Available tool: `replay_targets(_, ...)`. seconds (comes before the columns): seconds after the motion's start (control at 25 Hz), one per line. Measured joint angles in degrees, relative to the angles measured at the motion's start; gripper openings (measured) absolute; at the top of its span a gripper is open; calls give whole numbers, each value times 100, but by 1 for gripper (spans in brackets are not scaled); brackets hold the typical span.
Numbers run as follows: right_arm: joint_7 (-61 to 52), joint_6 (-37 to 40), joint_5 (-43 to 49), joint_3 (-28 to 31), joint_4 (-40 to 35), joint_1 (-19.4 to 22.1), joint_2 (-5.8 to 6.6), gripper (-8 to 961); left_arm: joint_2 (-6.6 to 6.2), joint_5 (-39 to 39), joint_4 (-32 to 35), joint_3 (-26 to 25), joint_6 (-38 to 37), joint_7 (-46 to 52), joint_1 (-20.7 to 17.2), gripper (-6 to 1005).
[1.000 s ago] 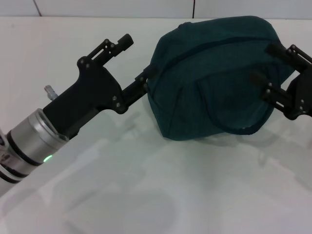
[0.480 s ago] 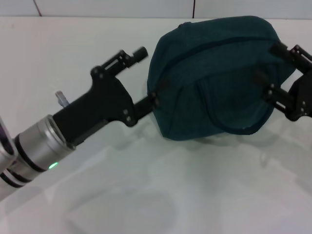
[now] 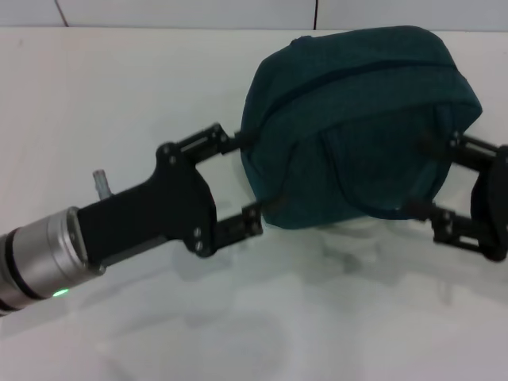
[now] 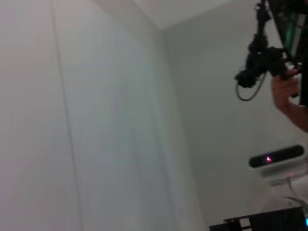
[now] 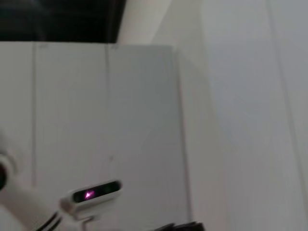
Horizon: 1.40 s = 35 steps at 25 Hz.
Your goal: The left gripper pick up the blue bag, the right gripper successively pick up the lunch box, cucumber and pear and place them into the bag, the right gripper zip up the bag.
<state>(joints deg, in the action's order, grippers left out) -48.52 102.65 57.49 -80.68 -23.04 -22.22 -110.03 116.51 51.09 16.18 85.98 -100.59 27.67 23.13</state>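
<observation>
Soft bag [image 3: 357,119], bulging, likely loaded; grab fabric edge. Left gripper [image 3: 242,181] at its 9 o'clock, right gripper [image 3: 425,176] at 4 o'clock, both spread wide.

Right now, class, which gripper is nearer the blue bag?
Neither clearly: the left gripper hovers at the blue bag's left side, the right gripper its right side, both open.

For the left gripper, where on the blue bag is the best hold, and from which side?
Probably the bag's left end seam, approached from the robot's left. The blue bag bulges full and rounded, too fat to span, but its fabric narrows at that end. The left gripper is open there, one finger near the zipper line, one at the lower edge. The right gripper sits at the opposite end.
</observation>
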Motion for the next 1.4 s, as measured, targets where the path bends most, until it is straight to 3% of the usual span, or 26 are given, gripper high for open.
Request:
replay_targets(0.24, -40, 205, 556, 6, -81, -72, 92, 692, -33, 373, 47, 0, -43, 132, 16, 653)
replay_targets(0.68, -148, 140, 734, 11, -87, -151, 134, 692, -112, 419, 67, -24, -38, 638, 159, 464)
replay_targets(0.88, -155, 69, 714, 120, -86, -161, 105, 692, -127, 419, 69, -49, -7, 635, 174, 434)
replay_targets(1.08, -201, 88, 754, 1096, -152, 85, -53, 692, -130, 419, 70, -55, 4, 612, 174, 428)
replay_targets(1.4, -364, 118, 1318, 1091, -317, 64, -65, 692, -217, 513, 70, -40, 54, 611, 272, 428)
